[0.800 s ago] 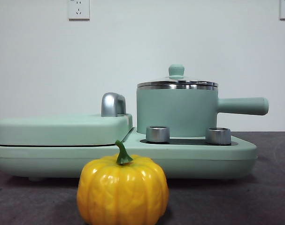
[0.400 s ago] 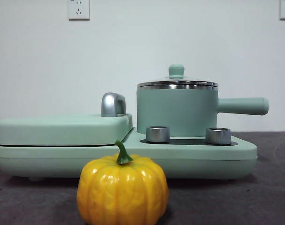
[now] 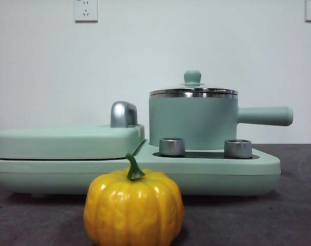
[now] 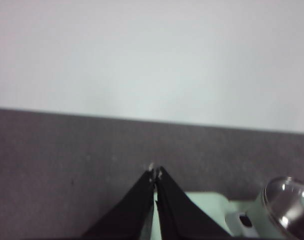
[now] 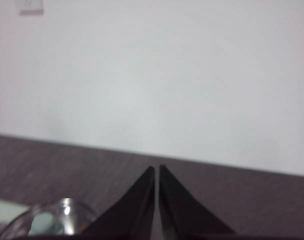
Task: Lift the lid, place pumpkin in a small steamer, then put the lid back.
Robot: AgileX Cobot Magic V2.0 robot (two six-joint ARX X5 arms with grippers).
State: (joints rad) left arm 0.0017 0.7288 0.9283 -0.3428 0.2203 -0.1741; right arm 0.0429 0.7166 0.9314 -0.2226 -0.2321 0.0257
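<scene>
**Pumpkin on the table, lid on the steamer, both grippers clenched and empty**

In the front view the pumpkin (image 3: pixel 133 207) sits on the dark table (image 3: pixel 293 215) at about 6 o'clock, just in front of the mint-green cooker base (image 3: pixel 145 177). Its green stem curves upward.

The small steamer (image 3: pixel 192 122) stands on the base at roughly 2 o'clock from the pumpkin, its long handle pointing toward 3 o'clock. The lid (image 3: pixel 193 91) rests closed on the steamer's rim, knob upright on top. Two metal dials (image 3: pixel 172 146) stand on the base in front of the steamer.

The flat griddle cover (image 3: pixel 68 142) lies shut at 9 o'clock, with a chrome handle (image 3: pixel 123 114) at its right edge.

No brand, label or writing can be read on any item. A wall socket (image 3: pixel 86 10) shows at 11 o'clock.

The left gripper (image 4: pixel 155 172) is clenched on nothing, above the table near the cooker's edge. The right gripper (image 5: pixel 157 169) is likewise clenched and empty, with the glass lid at the edge of its view.
</scene>
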